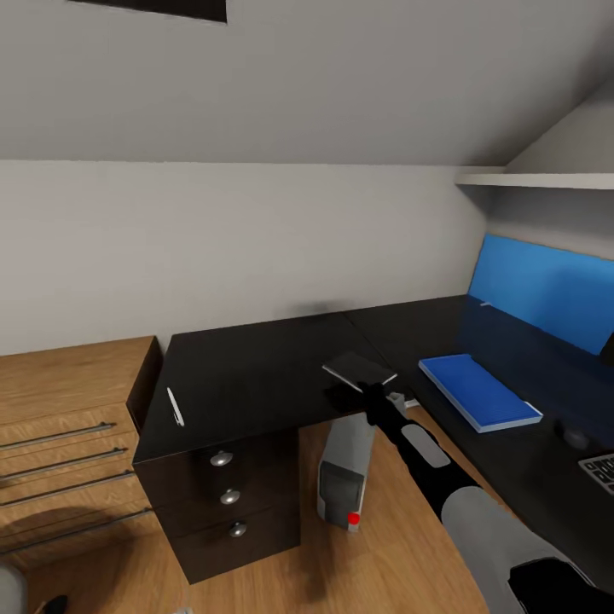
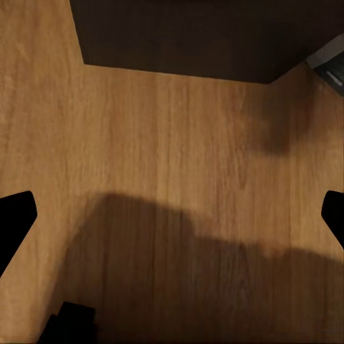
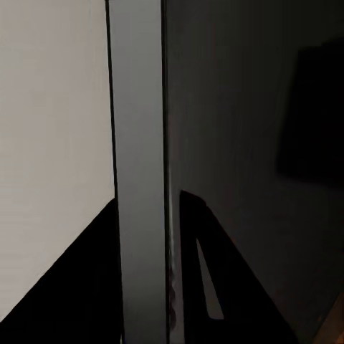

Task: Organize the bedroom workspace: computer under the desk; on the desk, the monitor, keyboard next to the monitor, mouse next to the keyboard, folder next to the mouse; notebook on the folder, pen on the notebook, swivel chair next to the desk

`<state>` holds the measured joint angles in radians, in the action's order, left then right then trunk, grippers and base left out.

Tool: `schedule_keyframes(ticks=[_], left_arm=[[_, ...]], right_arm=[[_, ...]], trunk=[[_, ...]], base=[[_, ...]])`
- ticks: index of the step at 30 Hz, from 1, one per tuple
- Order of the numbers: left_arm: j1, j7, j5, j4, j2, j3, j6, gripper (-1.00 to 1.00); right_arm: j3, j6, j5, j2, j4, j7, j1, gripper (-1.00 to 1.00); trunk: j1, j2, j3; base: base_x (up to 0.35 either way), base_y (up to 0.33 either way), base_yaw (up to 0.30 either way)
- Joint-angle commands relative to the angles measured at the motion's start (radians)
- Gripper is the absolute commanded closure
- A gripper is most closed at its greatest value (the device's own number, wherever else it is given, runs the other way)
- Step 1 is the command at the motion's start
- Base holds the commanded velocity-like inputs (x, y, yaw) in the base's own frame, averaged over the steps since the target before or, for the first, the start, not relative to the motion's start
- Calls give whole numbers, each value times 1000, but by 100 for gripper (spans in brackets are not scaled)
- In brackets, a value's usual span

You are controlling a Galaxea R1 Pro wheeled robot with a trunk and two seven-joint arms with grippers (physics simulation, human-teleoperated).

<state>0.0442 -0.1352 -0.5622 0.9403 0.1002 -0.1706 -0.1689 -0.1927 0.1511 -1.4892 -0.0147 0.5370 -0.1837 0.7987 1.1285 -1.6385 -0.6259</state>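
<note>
In the head view, the right arm reached forward over the black L-shaped tabletop (image 1: 256, 375), and its right gripper (image 1: 365, 390) was closed on a thin dark notebook (image 1: 358, 369), holding it just above the inner corner of the tabletop with the cover roughly level. The right wrist view showed the same hold from close by: the pale edge of the notebook (image 3: 140, 172) ran between the two dark fingers (image 3: 215, 287), which pressed against it from either side, with the dark tabletop behind. A white pen (image 1: 174, 406) lay on the left part of the tabletop near its front edge, well apart from the notebook. A blue folder (image 1: 477, 390) lay flat on the right wing of the tabletop, near the gripper, and farther right a dark mouse (image 1: 576, 437) sat just beside the corner of a keyboard (image 1: 599, 472) at the edge of the view. A blue panel (image 1: 546, 294) stood at the back of that wing. Below the inner corner a grey computer (image 1: 345, 477) with a red light stood on the wooden floor (image 1: 384, 554). In the left wrist view the left gripper (image 2: 172, 215) hung wide open over the floor, its fingertips (image 2: 14, 211) far apart and holding nothing
</note>
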Motion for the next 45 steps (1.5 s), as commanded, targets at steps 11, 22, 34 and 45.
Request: schedule_keyframes(ticks=[11,22,34,45], left_arm=[[0,-12,134,-37,-57,0,-1,-100],[0,-12,139,-40,-60,2,-1,-100],[0,-13,140,-40,-60,4,0,-100],[0,-14,139,-40,-60,5,0,-100]], right_arm=[[-2,4,-56,80,53,0,-2,100],[-2,3,-178,121,94,29,-6,100],[-1,-13,-182,122,93,67,-13,100],[2,-158,-183,121,94,146,-13,100]], trunk=[[0,0,-1],[0,0,-1],[0,0,-1],[0,0,-1]], base=[[0,-207,0],[45,-184,0],[90,-225,0],[-13,-111,0]])
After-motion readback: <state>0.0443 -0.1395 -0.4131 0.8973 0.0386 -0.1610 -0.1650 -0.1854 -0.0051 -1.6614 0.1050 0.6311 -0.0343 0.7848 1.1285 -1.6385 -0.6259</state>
